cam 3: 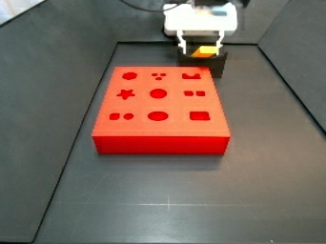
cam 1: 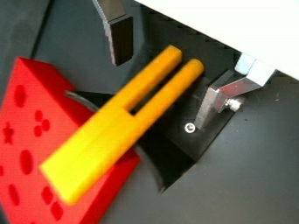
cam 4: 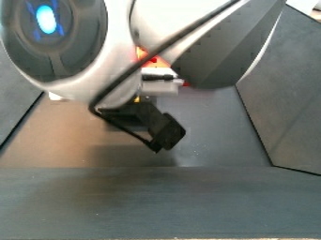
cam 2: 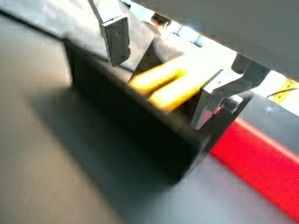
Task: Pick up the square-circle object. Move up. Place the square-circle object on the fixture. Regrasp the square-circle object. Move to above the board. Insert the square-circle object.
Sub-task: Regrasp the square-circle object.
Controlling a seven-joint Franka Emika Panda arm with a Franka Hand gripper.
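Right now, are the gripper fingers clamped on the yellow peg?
No. In a wrist view the gripper straddles the square-circle object lying on the fixture, with clear gaps between the peg and both silver fingers.

No readable text or labels anywhere.

Yellow square-circle object [cam 1: 122, 118] rests on the dark fixture [cam 2: 128, 122] beside the red board [cam 3: 160, 108], hand [cam 1: 176, 74] open astride it.
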